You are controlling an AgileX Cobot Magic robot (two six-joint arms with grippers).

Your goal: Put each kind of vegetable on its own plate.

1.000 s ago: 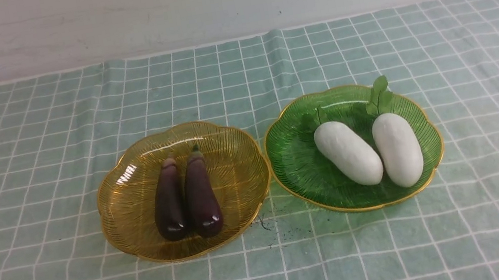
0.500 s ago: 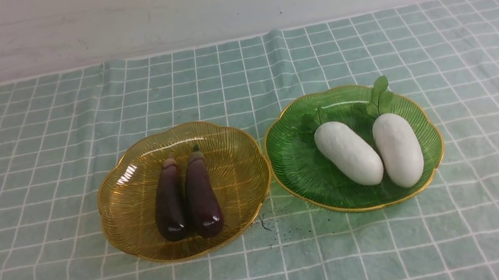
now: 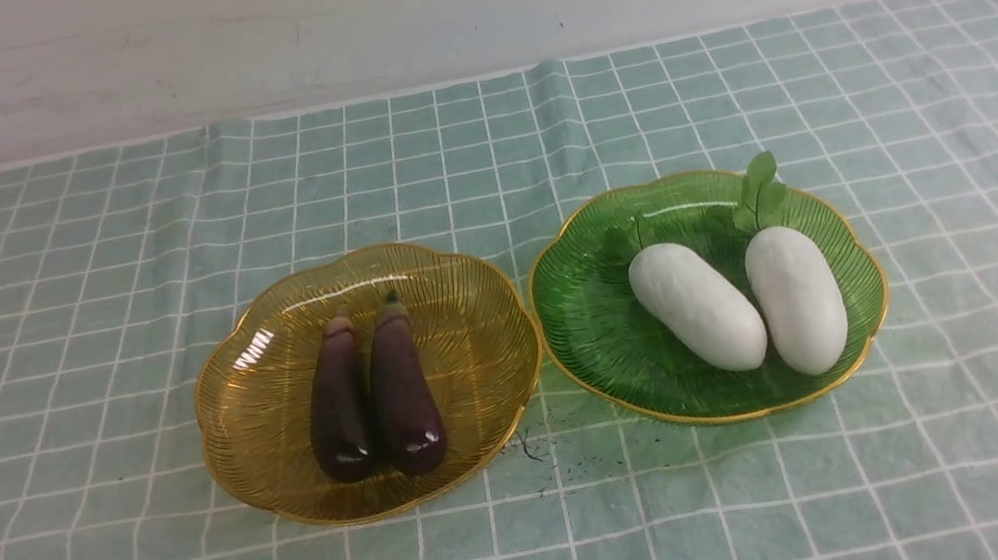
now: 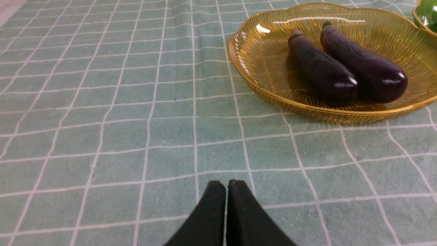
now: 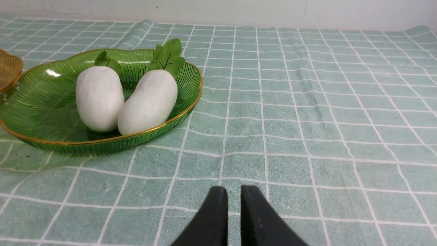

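Ribbed translucent plastic with a scalloped gold rim forms both plates, the amber plate (image 3: 276, 398) on the robot's left and the green plate (image 3: 588, 326) on its right, rims nearly touching on a soft mint tablecloth (image 3: 55, 293) crossed by a white grid. On the amber plate lie two glossy dark purple eggplants, the left eggplant (image 3: 339, 410) and the right eggplant (image 3: 403, 392), pressed side by side, long axes running front to back, brownish stem caps pointing toward the wall and rounded shiny ends toward the robot. On the green plate lie two fat, matte white radishes: the left radish (image 3: 696, 307) slants, its leafy end away and leftward, while the right radish (image 3: 796, 298) lies nearly front to back, its green leaves over the far rim; their near ends almost meet. The left gripper (image 4: 227, 186) hovers over bare cloth near the amber plate, black tapered jaws pressed together on nothing. The right gripper (image 5: 234, 191) hangs near the green plate, jaws almost closed with a thin slit, empty.
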